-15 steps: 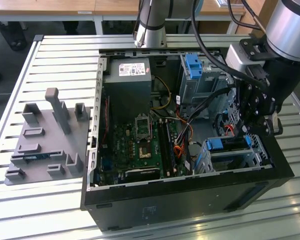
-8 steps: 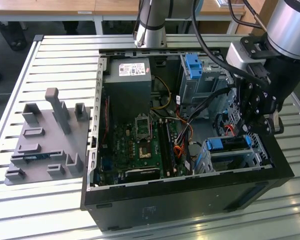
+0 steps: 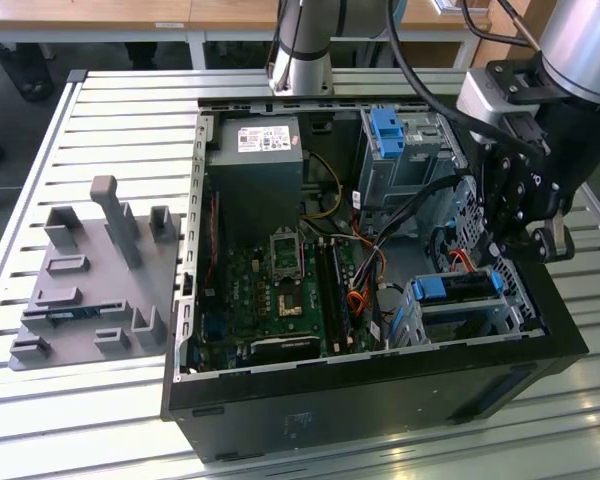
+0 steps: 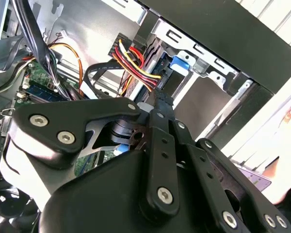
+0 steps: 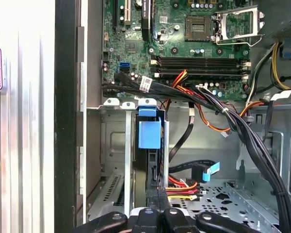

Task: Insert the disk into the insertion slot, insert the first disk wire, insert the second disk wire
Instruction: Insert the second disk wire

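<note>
The disk (image 3: 460, 285), in its bright blue carrier, sits inside the insertion slot (image 3: 505, 312), the low perforated metal cage at the exterior view's right end of the open computer case. In the first wrist view the disk (image 5: 149, 132) stands edge-on in the slot (image 5: 111, 145). My gripper (image 3: 515, 240) hovers just above the cage. In the second wrist view the gripper (image 4: 157, 114) is shut next to red, yellow and black wires (image 4: 136, 60), close to the blue carrier tab (image 4: 179, 63). A second black wire with a blue plug (image 5: 211, 170) lies loose beside the disk.
A thick black cable bundle (image 5: 252, 141) crosses the case over the motherboard (image 3: 280, 285). A taller grey cage with a blue latch (image 3: 390, 130) stands at the back. A grey fixture plate (image 3: 90, 280) lies on the slatted table at the exterior view's left.
</note>
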